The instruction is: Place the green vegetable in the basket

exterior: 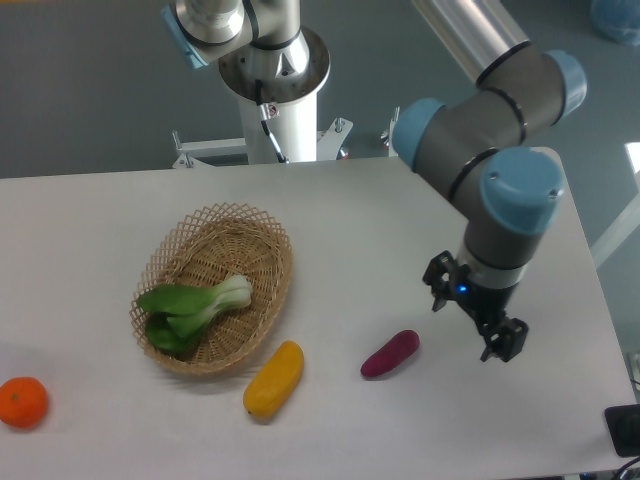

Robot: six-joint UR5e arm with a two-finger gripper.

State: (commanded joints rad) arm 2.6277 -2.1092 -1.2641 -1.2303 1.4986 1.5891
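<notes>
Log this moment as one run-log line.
green vegetable: lying in basket | pincer: empty, above table right of purple vegetable | yellow fruit, orange: on table outside basket
</notes>
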